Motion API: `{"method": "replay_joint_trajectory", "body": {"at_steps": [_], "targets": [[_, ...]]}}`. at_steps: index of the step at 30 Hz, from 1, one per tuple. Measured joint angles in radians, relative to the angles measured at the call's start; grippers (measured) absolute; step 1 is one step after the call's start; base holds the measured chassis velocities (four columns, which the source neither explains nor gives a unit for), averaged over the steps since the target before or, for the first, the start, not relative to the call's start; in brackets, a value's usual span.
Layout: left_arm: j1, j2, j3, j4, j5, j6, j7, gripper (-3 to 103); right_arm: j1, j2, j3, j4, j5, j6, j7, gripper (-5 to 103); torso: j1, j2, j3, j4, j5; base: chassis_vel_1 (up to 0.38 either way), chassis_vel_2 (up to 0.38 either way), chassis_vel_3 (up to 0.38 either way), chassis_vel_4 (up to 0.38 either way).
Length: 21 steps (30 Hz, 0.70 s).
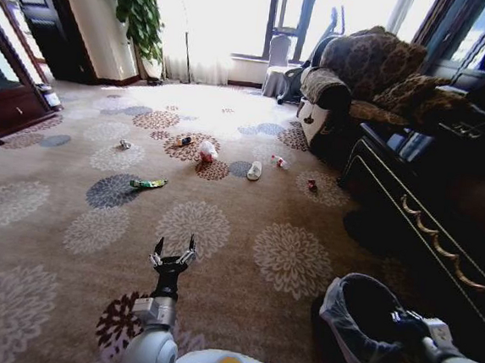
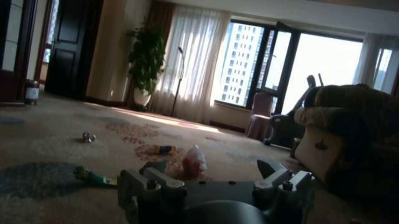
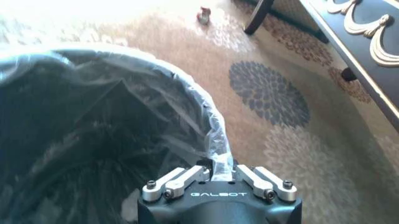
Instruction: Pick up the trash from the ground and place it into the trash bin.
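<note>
The trash lies scattered on the carpet ahead: a green wrapper (image 1: pixel 148 183), a yellow-black packet (image 1: pixel 183 141), a pink-white bag (image 1: pixel 207 151), a white cup (image 1: pixel 254 171), a clear bottle with a red label (image 1: pixel 280 162) and a foil ball (image 1: pixel 125 144). My left gripper (image 1: pixel 174 252) is held out low over the carpet, open and empty, well short of the wrapper (image 2: pixel 93 176) and the bag (image 2: pixel 194 161). My right gripper (image 3: pixel 215 170) is shut on the rim of the trash bin (image 3: pixel 187 88). The lined bin (image 1: pixel 341 322) hangs at my lower right.
A small red piece (image 1: pixel 312 185) lies near the sofa (image 1: pixel 362 73). A dark cabinet (image 1: pixel 444 208) runs along the right side and a wooden cabinet (image 1: pixel 4 93) stands at the left. A potted plant (image 1: pixel 139 3) stands by the window.
</note>
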Motion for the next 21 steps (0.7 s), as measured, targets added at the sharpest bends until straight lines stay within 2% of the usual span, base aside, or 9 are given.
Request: {"method": "replay_joint_trajectory", "body": {"at_steps": [9,17,21], "targets": [[0.009,0.001,0.001,-0.007,0.005,-0.008,0.001,98,0.001,0.058,0.031,0.111,0.055,0.041,-0.006,1,0.000,0.000,0.000,0.0005,0.0027,0.000,0.000,0.000,0.000],[0.019,0.001,0.003,-0.017,0.012,-0.016,0.002,98,0.009,0.106,0.039,0.208,0.076,0.044,-0.006,0,0.000,0.000,0.000,0.0012,0.0018,0.000,0.000,0.000,0.000],[0.023,0.002,0.002,-0.023,0.012,-0.017,0.002,98,0.024,0.128,0.037,0.232,0.084,0.050,-0.005,0,0.000,0.000,0.000,0.0008,0.0011,0.000,0.000,0.000,0.000]]}}
